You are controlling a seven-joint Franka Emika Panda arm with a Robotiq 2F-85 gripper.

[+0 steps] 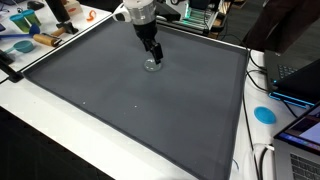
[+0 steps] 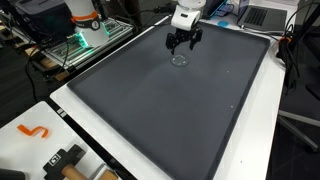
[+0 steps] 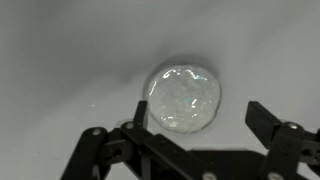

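Note:
A small clear, shiny round object (image 3: 182, 98), like a lump of transparent plastic or glass, lies on the dark grey mat (image 1: 140, 100). It shows in both exterior views, just below the fingers (image 1: 152, 65) (image 2: 179, 59). My gripper (image 3: 200, 115) is open and hovers right over it, the fingers (image 1: 153, 55) (image 2: 182, 42) apart on either side and nothing held. In the wrist view the object sits between the fingertips, closer to the left finger.
The mat covers a white table (image 1: 40, 105). Tools and a blue dish (image 1: 22, 45) lie at one corner, a blue disc (image 1: 264, 114) and laptops (image 1: 300, 75) along another side. An orange hook (image 2: 35, 131) and a black tool (image 2: 62, 160) lie on the table edge.

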